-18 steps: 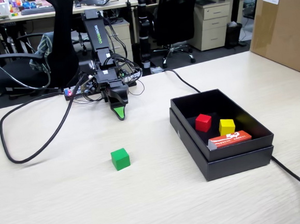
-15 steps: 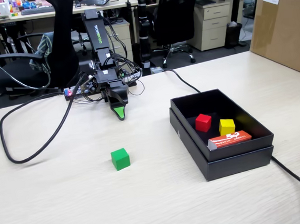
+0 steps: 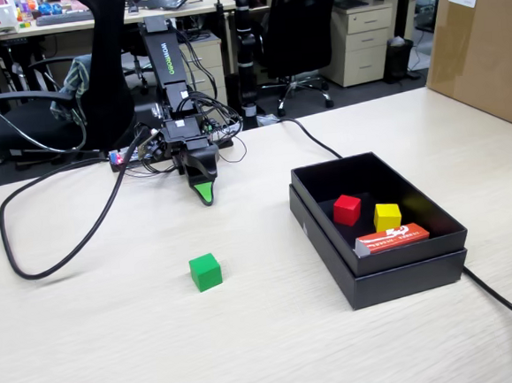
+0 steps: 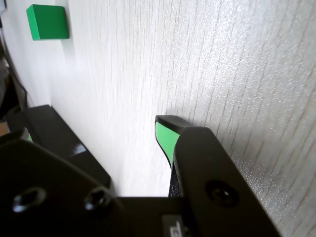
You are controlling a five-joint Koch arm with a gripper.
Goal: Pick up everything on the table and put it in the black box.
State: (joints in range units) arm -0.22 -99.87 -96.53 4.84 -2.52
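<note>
- Green cube (image 3: pixel 206 272) sits alone on the pale table (image 3: pixel 91 346), one corner turned toward the fixed camera; no long axis.
- Gripper (image 3: pixel 205 194) rests tip-down behind it, well apart; I cannot tell whether its jaws are together or apart.
- Black box (image 3: pixel 404 273), right, holds a red cube (image 3: pixel 347 209), yellow cube (image 3: pixel 387 217) and orange packet (image 3: pixel 393 238).
- Wrist view cuts off the box.

Fixed view facing arm across table (image 3: pixel 91 346), wrist view close above tabletop
</note>
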